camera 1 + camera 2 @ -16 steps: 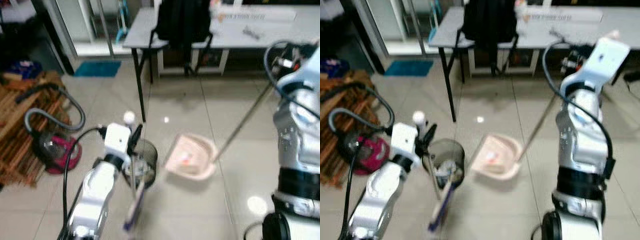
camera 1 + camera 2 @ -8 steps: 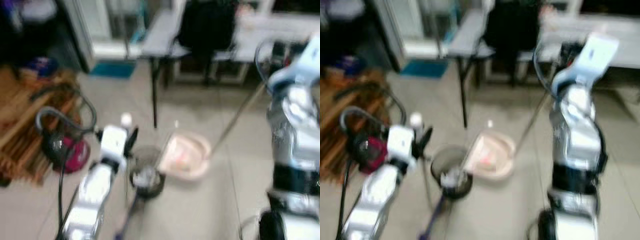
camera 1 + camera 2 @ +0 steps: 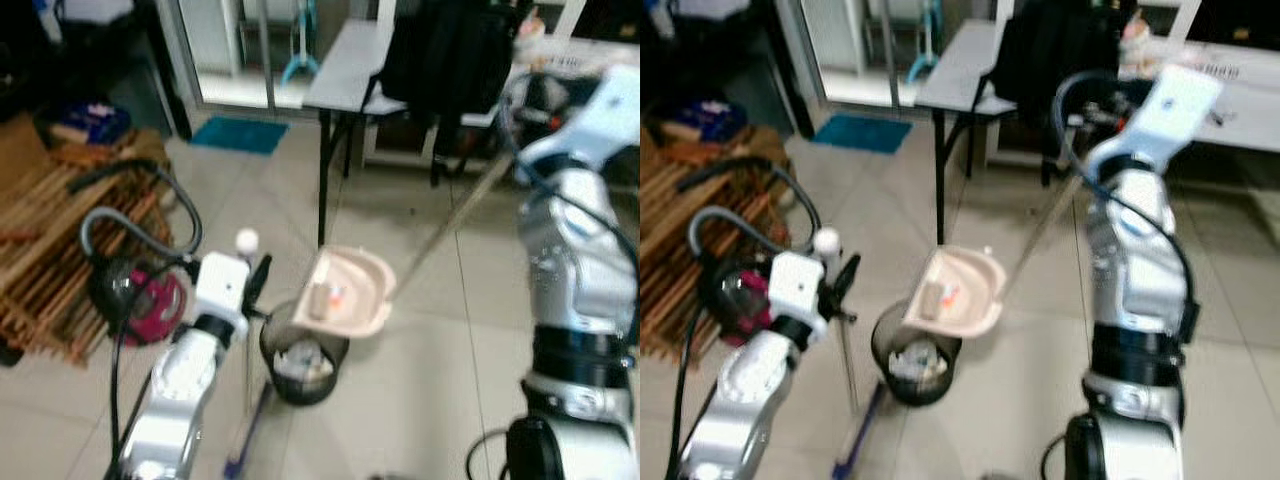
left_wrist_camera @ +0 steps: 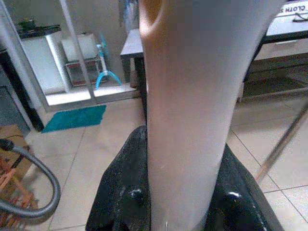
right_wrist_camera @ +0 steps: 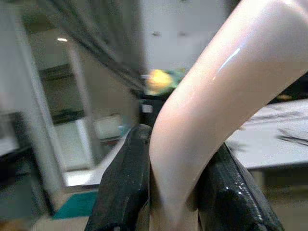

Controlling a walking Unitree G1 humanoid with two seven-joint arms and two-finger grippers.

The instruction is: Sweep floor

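My left gripper [image 3: 256,287] is shut on the pale broom handle [image 3: 247,345], which runs down to a purple broom head [image 3: 240,458] on the tiles. In the left wrist view the black fingers [image 4: 120,192] clasp that handle [image 4: 185,120]. My right gripper [image 3: 1092,112] is shut on the long handle [image 3: 450,225] of a pink dustpan [image 3: 345,290]. The dustpan hangs tilted just above a black bin [image 3: 303,358] and holds bits of litter. The bin holds crumpled rubbish. The right wrist view has the fingers [image 5: 125,183] closed around the curved handle end [image 5: 216,96].
A red vacuum cleaner [image 3: 140,295] with a grey hose sits left of me, beside a stack of wooden slats [image 3: 50,240]. Ahead stands a grey table [image 3: 345,70] with a black leg [image 3: 323,180] and a black backpack [image 3: 450,50]. A teal mat [image 3: 238,135] lies at the doorway.
The whole view has shifted with the camera. The dustpan, earlier beside the bin to its right, now sits raised and tilted over the bin's rim.
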